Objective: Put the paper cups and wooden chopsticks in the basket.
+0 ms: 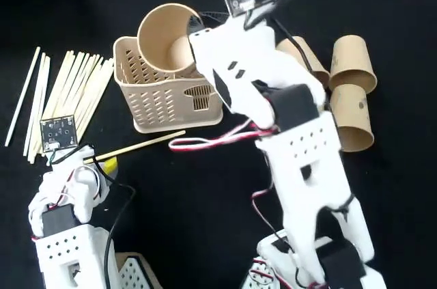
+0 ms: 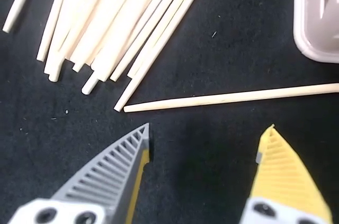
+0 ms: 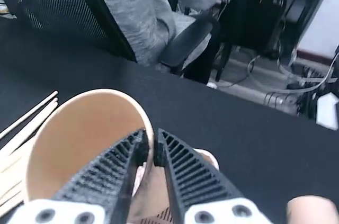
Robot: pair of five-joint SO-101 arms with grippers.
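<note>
High view: basket; paper cup tilted above its rim; three more cups lying right of the basket; chopstick pile left of it; single chopstick near its front wall.
Left wrist view: left gripper, jaws released, over the table by the single chopstick.
Right wrist view: right gripper, jaws clenched on the paper cup's rim.

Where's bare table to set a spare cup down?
Bare table in front of the basket, on the near side of the lone chopstick, between left arm and right arm. Also the far left corner behind the chopstick pile. Crowded right of the basket: right arm plus lying cups.
</note>
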